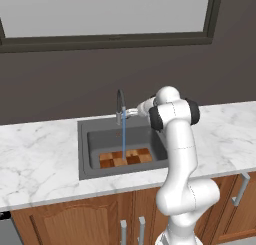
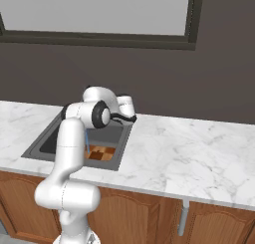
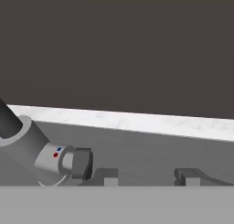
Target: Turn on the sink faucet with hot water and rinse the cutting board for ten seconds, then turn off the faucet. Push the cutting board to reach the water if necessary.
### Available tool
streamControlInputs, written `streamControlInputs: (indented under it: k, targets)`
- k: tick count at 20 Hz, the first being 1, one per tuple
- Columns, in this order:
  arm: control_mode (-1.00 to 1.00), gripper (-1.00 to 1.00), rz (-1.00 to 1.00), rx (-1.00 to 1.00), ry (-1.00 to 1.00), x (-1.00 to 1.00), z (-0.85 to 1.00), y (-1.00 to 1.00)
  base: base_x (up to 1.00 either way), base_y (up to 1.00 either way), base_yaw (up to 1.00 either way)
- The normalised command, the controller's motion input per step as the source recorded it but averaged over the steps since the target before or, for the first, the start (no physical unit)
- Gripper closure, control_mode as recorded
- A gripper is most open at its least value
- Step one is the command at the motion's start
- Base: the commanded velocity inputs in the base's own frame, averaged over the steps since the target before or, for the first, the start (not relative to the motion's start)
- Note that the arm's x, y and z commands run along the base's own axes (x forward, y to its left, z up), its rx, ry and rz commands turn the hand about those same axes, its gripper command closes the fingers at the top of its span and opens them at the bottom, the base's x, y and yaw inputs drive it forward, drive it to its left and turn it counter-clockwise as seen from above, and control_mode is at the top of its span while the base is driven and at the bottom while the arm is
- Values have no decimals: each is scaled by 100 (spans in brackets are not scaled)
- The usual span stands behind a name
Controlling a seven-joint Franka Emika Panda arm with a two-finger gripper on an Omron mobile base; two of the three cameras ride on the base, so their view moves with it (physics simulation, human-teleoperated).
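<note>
Marble counter (image 1: 40,154): water (image 1: 124,139) hits cutting board (image 1: 127,157) in sink (image 1: 85,144); fingers (image 3: 146,176) open and empty (beside faucet (image 1: 120,106)).

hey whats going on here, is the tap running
Yes. A white robot arm is reaching over the sink with its gripper next to the faucet, near the lever, holding nothing. A thin stream of water is falling from the spout onto the cutting board, which lies flat on the bottom of the basin. So the rinse is under way and the faucet has not been turned off yet.
</note>
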Motion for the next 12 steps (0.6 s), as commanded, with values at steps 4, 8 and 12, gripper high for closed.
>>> streamControlInputs:
  k: [4,8,12]
  targets:
    - [-100,-100,4,0,0,17,-9,100,0,0,0]
    - [-100,-100,3,0,0,19,-7,100,0,0,0]
    - [-100,-100,2,0,0,12,-9,100,0,0,0]
